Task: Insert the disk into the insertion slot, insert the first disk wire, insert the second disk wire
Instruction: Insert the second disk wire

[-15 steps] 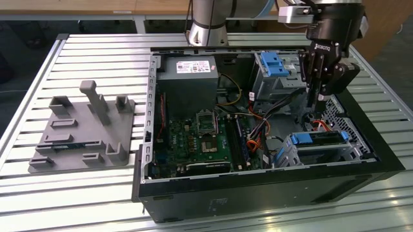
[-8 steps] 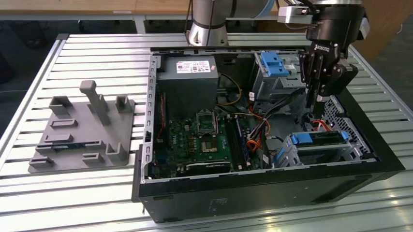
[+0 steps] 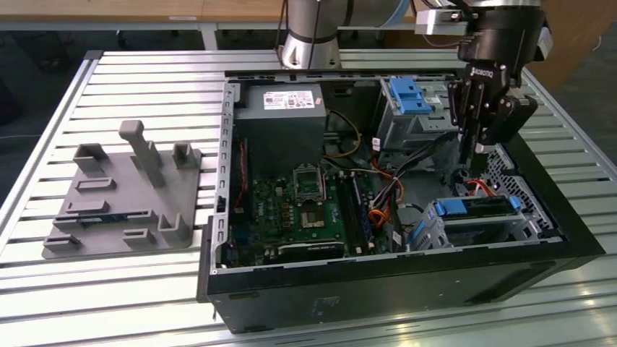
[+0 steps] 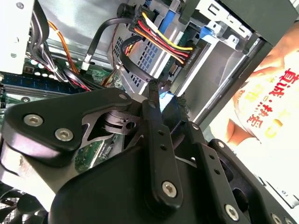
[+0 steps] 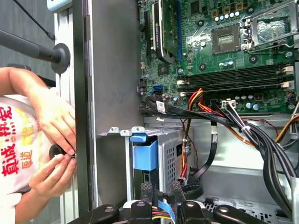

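Note:
The disk point(image 3: 472, 208), silver in its blue carrier, lies inside the insertion slot point(image 3: 528, 194), the low perforated cage at the open case's exterior-view right. Its blue carrier tab point(image 5: 145, 156) shows in the first wrist view against the cage wall point(image 5: 171, 158). My gripper point(image 3: 475, 165) hangs just above the cage, inside the case. Both wrist views show its fingers close together, pinching nothing, a light blue piece showing in the gap. Coloured wires run between the fingers point(image 5: 146, 190). A yellow, red and black wire bundle point(image 4: 163, 46) ends in a black plug just beyond the fingertips.
A taller grey cage with a blue latch point(image 3: 410, 97) stands behind the gripper. Loose cables point(image 3: 386, 195) cross beside the motherboard point(image 3: 299, 210). A person's hands point(image 5: 56, 154) rest outside the case wall. A grey fixture point(image 3: 126, 195) lies on the slatted table.

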